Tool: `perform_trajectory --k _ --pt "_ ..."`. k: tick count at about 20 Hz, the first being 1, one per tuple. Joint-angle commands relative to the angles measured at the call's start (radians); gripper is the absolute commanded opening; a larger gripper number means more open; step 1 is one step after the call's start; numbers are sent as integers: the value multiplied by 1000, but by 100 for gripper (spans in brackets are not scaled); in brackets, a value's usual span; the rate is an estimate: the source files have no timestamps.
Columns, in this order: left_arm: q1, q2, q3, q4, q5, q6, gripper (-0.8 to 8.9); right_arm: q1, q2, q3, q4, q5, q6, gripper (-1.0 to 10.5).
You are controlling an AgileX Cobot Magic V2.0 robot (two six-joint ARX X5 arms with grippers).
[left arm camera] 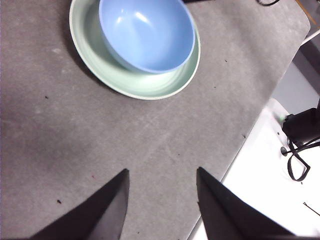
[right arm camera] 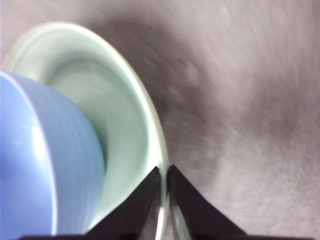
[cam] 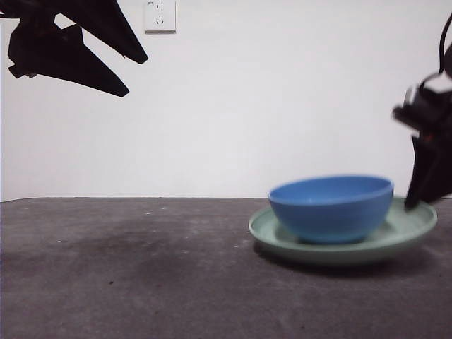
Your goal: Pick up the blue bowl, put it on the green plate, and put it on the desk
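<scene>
blue bowl point(cam: 332, 206) on green plate point(cam: 406, 233), right gripper point(right arm camera: 164, 172) pinching plate rim — left gripper point(left arm camera: 161, 181) spread, empty

One bowl point(cam: 332, 208), blue, is in view. One plate point(cam: 406, 229), green, is in view. There is one table point(cam: 127, 268), dark and mottled. Two pincers show: the left pincer point(left arm camera: 161, 180) and the right pincer point(right arm camera: 164, 172), each with two black jaws, making four jaws in all. On the wall behind there is one white socket point(cam: 159, 15). Beside the table's edge, in the left wrist view, there is one white surface point(left arm camera: 265, 200), and on it one black cable loop point(left arm camera: 298, 162). That makes one of each dish, one table, one socket and two pincers.
</scene>
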Motion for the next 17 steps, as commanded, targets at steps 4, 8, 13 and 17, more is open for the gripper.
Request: perform_trajectory --k 4,8,13,17 --pt "-5 2 10 11 7 2 218 7 -89 11 46 -98 111 11" --pt "-5 2 10 11 7 2 218 71 -103 13 100 -102 182 11" --pt "-5 2 10 11 8 -2 218 222 -87 13 211 -23 272 11" --pt "-5 2 10 10 7 -2 218 311 -7 15 304 -2 343 11"
